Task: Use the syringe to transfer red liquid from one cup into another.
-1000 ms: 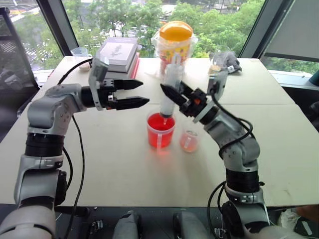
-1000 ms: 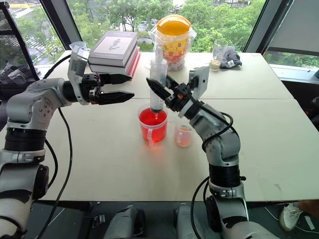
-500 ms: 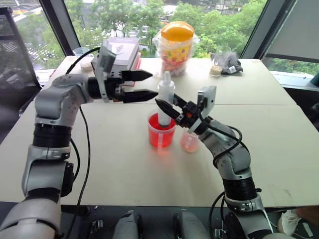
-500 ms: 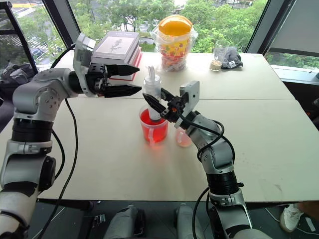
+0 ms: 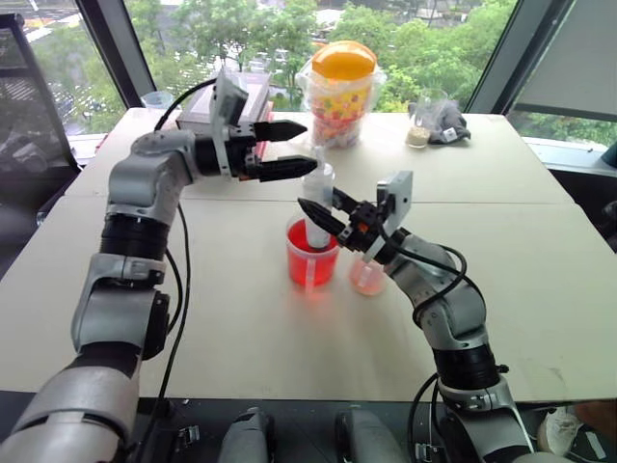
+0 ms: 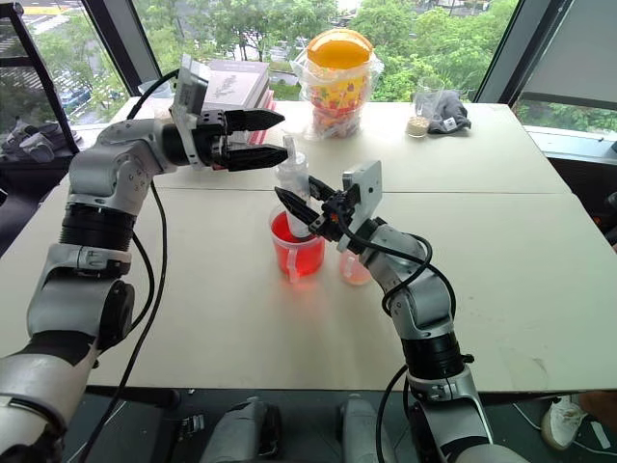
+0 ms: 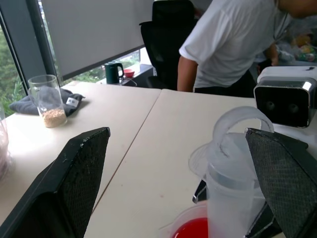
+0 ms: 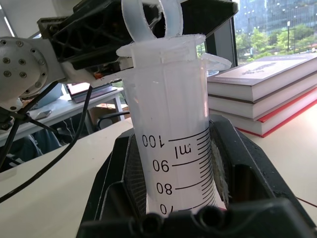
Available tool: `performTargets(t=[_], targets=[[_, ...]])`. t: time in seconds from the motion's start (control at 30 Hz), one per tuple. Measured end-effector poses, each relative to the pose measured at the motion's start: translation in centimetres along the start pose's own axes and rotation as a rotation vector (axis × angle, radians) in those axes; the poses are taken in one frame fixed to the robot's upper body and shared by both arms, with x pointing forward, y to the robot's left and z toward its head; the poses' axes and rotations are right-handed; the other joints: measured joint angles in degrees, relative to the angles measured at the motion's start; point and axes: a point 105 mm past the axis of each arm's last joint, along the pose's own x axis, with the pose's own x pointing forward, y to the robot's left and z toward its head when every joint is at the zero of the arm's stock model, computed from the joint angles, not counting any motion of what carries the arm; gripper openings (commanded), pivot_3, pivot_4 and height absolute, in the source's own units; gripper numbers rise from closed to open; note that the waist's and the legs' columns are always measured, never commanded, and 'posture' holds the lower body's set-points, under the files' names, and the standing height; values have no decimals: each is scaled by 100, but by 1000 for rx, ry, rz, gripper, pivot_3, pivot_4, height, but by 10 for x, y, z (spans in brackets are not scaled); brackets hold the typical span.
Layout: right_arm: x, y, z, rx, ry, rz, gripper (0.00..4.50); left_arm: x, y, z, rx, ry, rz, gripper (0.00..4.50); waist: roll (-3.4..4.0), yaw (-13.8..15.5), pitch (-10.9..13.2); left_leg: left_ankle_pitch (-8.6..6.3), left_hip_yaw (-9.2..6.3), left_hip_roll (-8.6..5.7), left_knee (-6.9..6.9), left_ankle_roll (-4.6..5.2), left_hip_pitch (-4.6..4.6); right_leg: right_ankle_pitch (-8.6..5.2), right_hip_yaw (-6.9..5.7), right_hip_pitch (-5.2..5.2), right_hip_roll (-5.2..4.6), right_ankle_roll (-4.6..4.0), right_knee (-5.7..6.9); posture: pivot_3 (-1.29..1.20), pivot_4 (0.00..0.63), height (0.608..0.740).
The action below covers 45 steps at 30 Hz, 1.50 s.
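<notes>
A large clear plastic syringe with printed scale marks (image 5: 316, 204) stands upright in a larger clear handled cup of red liquid (image 5: 310, 257); a smaller clear plastic cup (image 5: 367, 276) sits just right of it. Stacked hardcover books (image 6: 231, 85) and a yellow-lidded plastic jar (image 5: 339, 90) lie behind.

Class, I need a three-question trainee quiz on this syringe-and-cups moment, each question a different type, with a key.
1. True or false: the right gripper is shut on the syringe.
2. The syringe's lower end is inside which cup? A) the handled red cup B) the small pale-pink cup C) the cup of beige grains
3. Fill in: the left gripper, jaws ____, is level beside the plunger ring.

Key: 1 true; 2 A; 3 open
</notes>
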Motion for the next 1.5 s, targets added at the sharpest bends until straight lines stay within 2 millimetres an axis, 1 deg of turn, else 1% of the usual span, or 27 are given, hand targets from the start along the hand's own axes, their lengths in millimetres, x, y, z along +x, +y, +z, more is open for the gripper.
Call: performTargets(t=[0.07,0.1,0.13,0.2,0.37,0.7,0.9,1.2,1.5], targets=[[-1,-1,0,-6,6,-4,1386,4,1,-1,9,0,-1,4500,0,0,0,0,0,0,0,0,0,0,0,0,0,0,0,0,150,740],[-2,-2,0,-10,9,-5,1386,5,1,-2,10,0,-2,3957,0,-1,0,0,0,0,0,0,0,0,0,0,0,0,0,0,150,740],[-2,-2,-1,-11,12,-5,1386,8,0,-3,10,-3,-6,3648,0,-1,0,0,0,0,0,0,0,0,0,0,0,0,0,0,150,740],[-3,-4,-2,-10,15,-15,1386,13,-1,-6,6,0,-17,2726,0,-7,0,0,0,0,0,0,0,0,0,0,0,0,0,0,150,740],[-5,-9,-4,-7,23,-45,1386,21,-10,-8,-5,1,-85,30,0,-10,0,0,0,0,0,0,0,0,0,-1,1,0,0,0,150,740],[-3,-7,-6,21,21,-39,1386,20,-10,-9,-21,8,-85,30,0,-7,0,0,-1,0,0,0,0,0,0,0,0,0,0,0,150,740],[-1,-8,-9,41,29,-43,1386,20,-5,-12,-45,17,-70,30,0,-10,0,0,-1,0,0,0,0,0,0,0,1,0,0,0,150,740],[1,-10,-5,34,19,-49,1386,22,-1,-3,-20,6,-66,30,0,-9,0,0,-1,0,0,0,0,0,0,0,1,0,0,0,150,740],[1,-11,-7,39,26,-51,1386,21,3,-1,-16,-5,-55,30,0,-9,0,0,-1,0,0,0,0,0,0,0,1,1,0,0,150,740]])
